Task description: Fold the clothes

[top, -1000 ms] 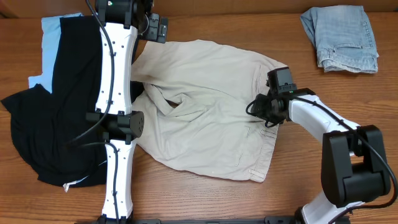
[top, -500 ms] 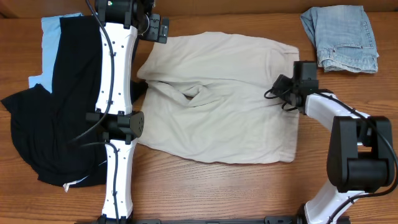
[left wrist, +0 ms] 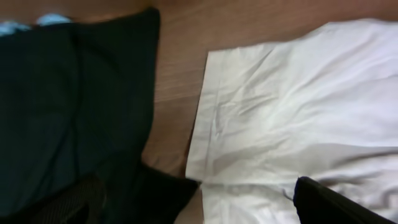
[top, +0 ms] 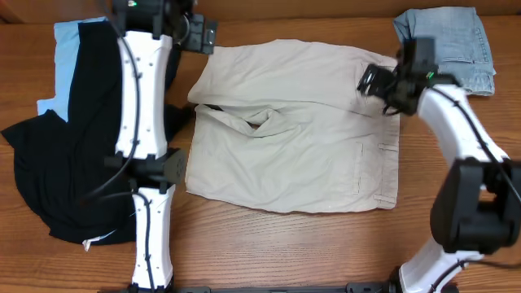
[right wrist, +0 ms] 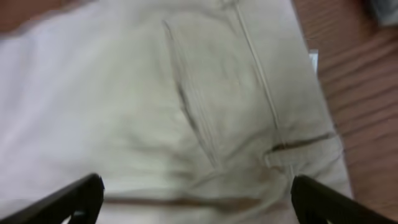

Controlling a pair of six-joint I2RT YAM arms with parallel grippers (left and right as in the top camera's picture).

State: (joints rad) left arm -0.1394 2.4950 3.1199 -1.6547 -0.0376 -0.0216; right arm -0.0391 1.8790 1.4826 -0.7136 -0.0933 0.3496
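Jaws left and right stand apart above khaki shorts (top: pixel 293 138); white label (right wrist: pixel 313 60) unreadable.

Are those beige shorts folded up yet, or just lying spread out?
Spread out. The shorts lie flat across the table, with one rumpled crease.

Looking down from the left arm: black garment (left wrist: pixel 68 106) fills the left side, with a sliver of light blue cloth (left wrist: pixel 53 20) peeking out at the top corner. A strip of bare wooden table (left wrist: pixel 180 68) separates it from the creased beige shorts (left wrist: pixel 292 106) on the right, though the black touches their lower corner. The left tool (left wrist: pixel 205 208) is spread wide, with dark fingers (left wrist: pixel 329 202) in both bottom corners.
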